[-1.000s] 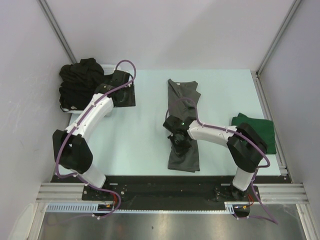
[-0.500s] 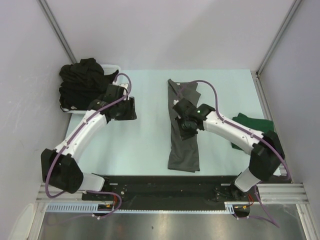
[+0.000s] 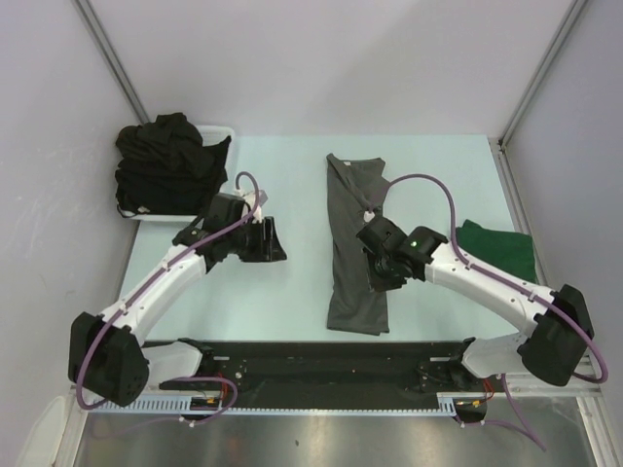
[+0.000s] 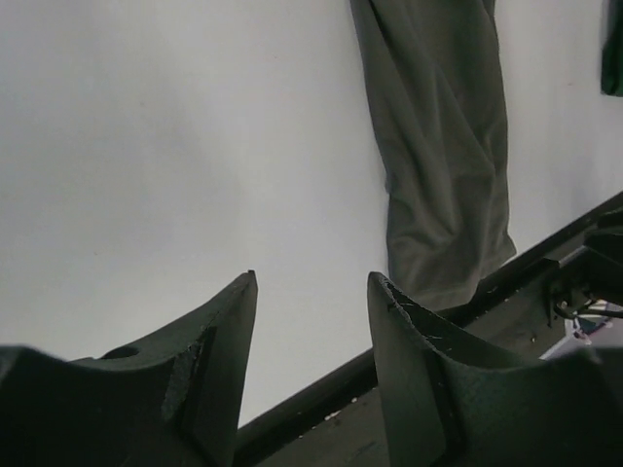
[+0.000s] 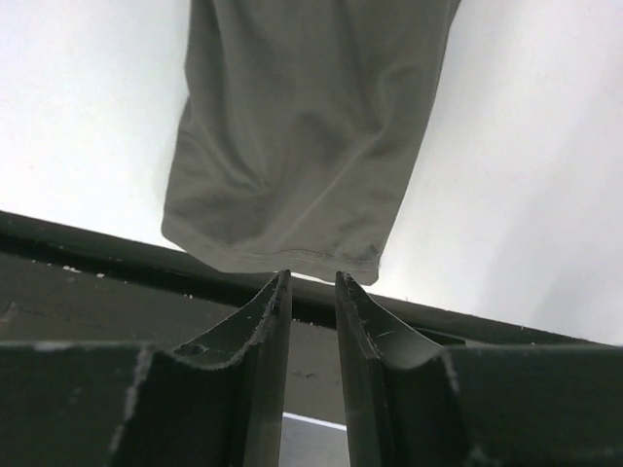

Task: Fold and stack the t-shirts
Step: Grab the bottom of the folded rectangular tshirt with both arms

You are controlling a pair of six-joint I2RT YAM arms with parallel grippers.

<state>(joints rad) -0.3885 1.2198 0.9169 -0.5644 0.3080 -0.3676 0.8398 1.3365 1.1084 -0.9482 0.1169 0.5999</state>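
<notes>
A charcoal grey t-shirt (image 3: 352, 233) lies in the middle of the table as a long narrow strip running from far to near. My right gripper (image 3: 382, 269) hovers over its right edge near the lower half. In the right wrist view the right gripper (image 5: 311, 278) is open by a narrow gap with nothing in it, and the grey t-shirt's hem (image 5: 302, 126) lies just past the tips. My left gripper (image 3: 269, 243) is open and empty over bare table left of the strip. The left gripper (image 4: 313, 280) looks toward the grey t-shirt (image 4: 443, 146).
A white basket (image 3: 216, 130) at the far left holds a heap of black t-shirts (image 3: 164, 167). A dark green t-shirt (image 3: 504, 255) lies at the table's right edge. A black rail (image 3: 321, 352) runs along the near edge.
My left gripper has come away from the basket toward the near middle of the table. My right gripper has shifted right along the grey t-shirt, and its jaws have parted slightly.
</notes>
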